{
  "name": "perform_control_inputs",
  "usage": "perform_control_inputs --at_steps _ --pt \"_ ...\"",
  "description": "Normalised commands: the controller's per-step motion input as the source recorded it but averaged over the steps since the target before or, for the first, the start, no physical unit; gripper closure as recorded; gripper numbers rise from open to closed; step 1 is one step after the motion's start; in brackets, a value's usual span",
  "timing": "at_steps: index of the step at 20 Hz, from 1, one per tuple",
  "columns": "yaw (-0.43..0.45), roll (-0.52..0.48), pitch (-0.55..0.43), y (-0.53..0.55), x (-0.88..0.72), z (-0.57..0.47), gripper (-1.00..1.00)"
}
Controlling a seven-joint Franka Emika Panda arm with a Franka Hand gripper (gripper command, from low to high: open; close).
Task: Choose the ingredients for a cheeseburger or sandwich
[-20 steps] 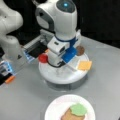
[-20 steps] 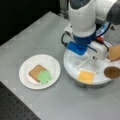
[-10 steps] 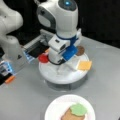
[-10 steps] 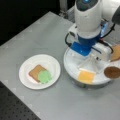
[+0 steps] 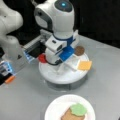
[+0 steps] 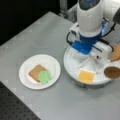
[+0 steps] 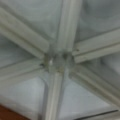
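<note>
The gripper [image 5: 58, 68] hangs low over the middle of a white round divided tray [image 5: 53, 76], with its fingertips hidden under the hand in both front views. The ingredients lie on the tray: a red tomato disc [image 5: 42, 58] at its left edge, a dark-brown patty [image 5: 79, 50], a yellow cheese square [image 5: 84, 65] and a tan bread square [image 6: 115, 53]. The sandwich is a bread square [image 6: 35, 71] with green lettuce [image 6: 45, 76] on top, resting on a white paper plate [image 6: 26, 80]. The wrist view shows the tray's ribs meeting at a hub [image 7: 58, 62], close below.
The arm's grey base [image 5: 10, 37] and a box with blue lights [image 5: 7, 68] stand at a front view's left. The grey table [image 6: 37, 35] ends at a dark perforated edge [image 6: 15, 110] in a front view's bottom left.
The hand has shifted a little over the tray. The ingredients and the plate lie where they were.
</note>
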Motion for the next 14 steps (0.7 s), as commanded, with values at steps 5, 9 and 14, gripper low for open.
perform_control_inputs --at_steps 5,9,14 --pt "0.071 0.039 -0.293 -0.02 -0.33 -0.11 -1.0" --pt "0.089 0.029 -0.295 0.03 -0.29 -0.15 -1.0" --pt "0.148 0.06 -0.295 0.04 -0.26 -0.21 -1.0"
